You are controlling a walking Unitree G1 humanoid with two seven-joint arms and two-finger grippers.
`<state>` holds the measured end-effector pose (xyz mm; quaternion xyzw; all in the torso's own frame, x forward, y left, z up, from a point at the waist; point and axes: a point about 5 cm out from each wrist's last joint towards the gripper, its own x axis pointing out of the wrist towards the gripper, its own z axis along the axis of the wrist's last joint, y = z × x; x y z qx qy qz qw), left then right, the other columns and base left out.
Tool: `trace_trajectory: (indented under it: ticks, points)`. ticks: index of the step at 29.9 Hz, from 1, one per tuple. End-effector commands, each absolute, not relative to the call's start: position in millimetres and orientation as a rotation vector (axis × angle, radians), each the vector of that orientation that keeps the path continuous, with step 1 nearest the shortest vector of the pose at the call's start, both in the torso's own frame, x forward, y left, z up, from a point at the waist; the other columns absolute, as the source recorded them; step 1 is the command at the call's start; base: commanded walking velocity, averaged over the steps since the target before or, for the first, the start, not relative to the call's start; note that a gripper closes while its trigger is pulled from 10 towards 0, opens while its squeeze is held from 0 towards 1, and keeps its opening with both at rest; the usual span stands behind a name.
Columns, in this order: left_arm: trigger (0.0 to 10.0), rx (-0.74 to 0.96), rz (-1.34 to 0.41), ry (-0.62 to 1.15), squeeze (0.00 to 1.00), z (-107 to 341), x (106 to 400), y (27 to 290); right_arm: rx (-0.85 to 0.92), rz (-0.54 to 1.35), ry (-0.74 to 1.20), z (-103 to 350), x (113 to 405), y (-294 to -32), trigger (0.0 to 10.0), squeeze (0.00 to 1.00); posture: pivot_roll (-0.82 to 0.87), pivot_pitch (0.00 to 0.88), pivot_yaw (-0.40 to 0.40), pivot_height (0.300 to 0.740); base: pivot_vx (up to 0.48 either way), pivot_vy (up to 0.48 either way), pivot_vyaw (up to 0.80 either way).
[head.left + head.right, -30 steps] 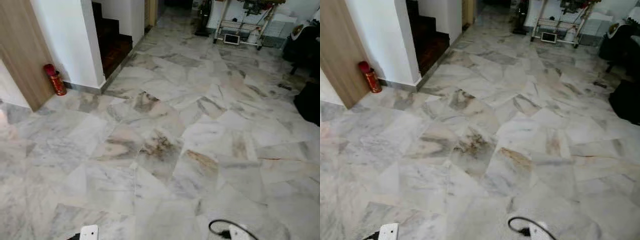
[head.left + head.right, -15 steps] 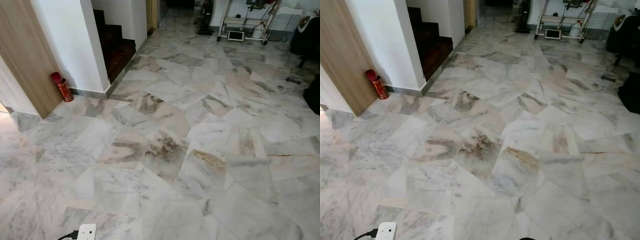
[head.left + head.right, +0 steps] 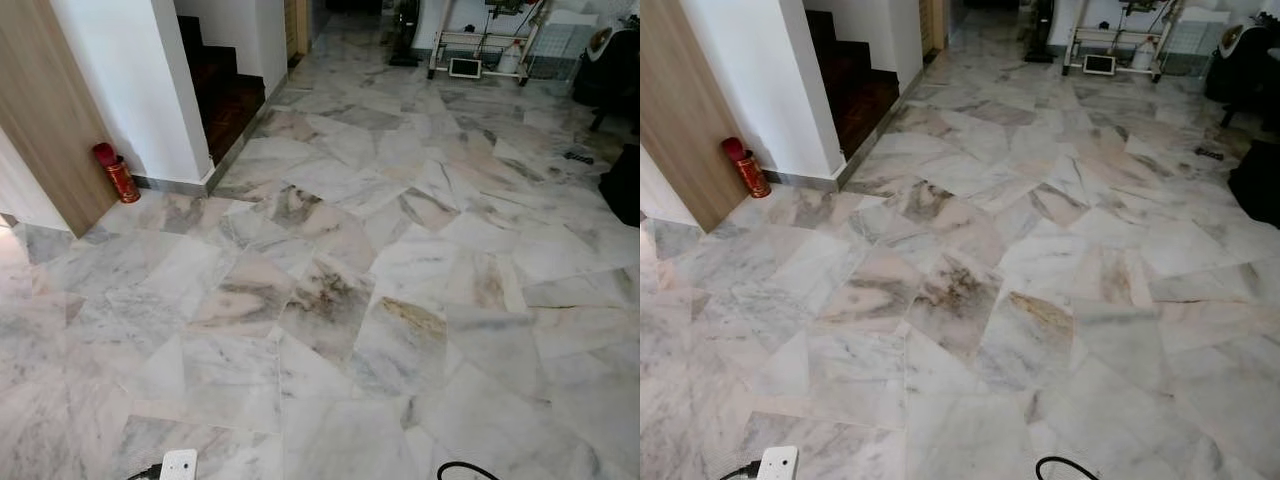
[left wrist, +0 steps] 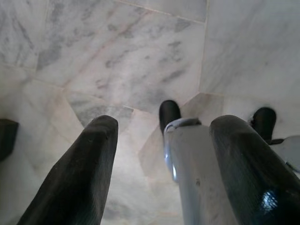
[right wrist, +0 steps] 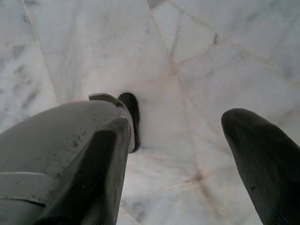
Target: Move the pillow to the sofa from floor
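Observation:
My left gripper (image 4: 166, 124) hangs over the grey-veined marble floor (image 3: 330, 300), its two black fingers spread open with nothing between them. Beyond it in the left wrist view are my silver leg (image 4: 197, 178) and black feet. My right gripper (image 5: 176, 122) also hangs open above the floor, holding nothing. A white part of my left arm (image 3: 178, 464) with a black cable sits at the bottom edge of the left eye view. A loop of black cable (image 3: 465, 468) from my right arm shows there too.
A white wall corner (image 3: 140, 80) and a wooden panel (image 3: 40, 110) stand at the left, with a red canister (image 3: 115, 172) at their base. Dark stairs (image 3: 225, 90) rise behind. A metal rack (image 3: 480, 50) stands far ahead. Dark furniture (image 3: 625, 185) lines the right edge.
The whole picture has shifted a little as the camera moved. The white part of my right arm has dropped below the frame, leaving its cable. Nothing on the floor has moved.

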<state>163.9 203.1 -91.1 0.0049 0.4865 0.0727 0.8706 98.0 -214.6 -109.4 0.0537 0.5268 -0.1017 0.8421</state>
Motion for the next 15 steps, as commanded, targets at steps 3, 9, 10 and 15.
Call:
trace_trajectory:
  ticks: [3, 9, 10, 15]
  points:
    - [10.0, 0.012, 0.154, 1.060, 0.00, -95.0, 153.7, 206.3, 0.109, -0.208, 1.099, -108.5, 102.3, -212.8, 10.0, 0.00, -0.09, 0.000, -0.017, 0.740, 0.000, 0.000, 0.80]
    - [10.0, 0.033, 0.150, 1.067, 0.00, -94.7, 153.3, 209.5, 0.116, -0.198, 1.097, -109.1, 101.8, -209.3, 10.0, 0.00, -0.09, 0.000, -0.007, 0.740, 0.000, 0.000, 0.80]
    - [10.0, 0.035, 0.153, 1.069, 0.00, -94.7, 153.1, 209.9, 0.114, -0.198, 1.098, -109.2, 101.6, -209.2, 10.0, 0.00, -0.09, 0.000, -0.005, 0.740, 0.000, 0.000, 0.80]
    - [10.0, 0.022, 0.161, 1.067, 0.00, -94.9, 152.2, 210.4, 0.120, -0.206, 1.098, -109.4, 100.6, -208.9, 10.0, 0.00, -0.08, 0.000, -0.005, 0.740, 0.000, 0.000, 0.80]
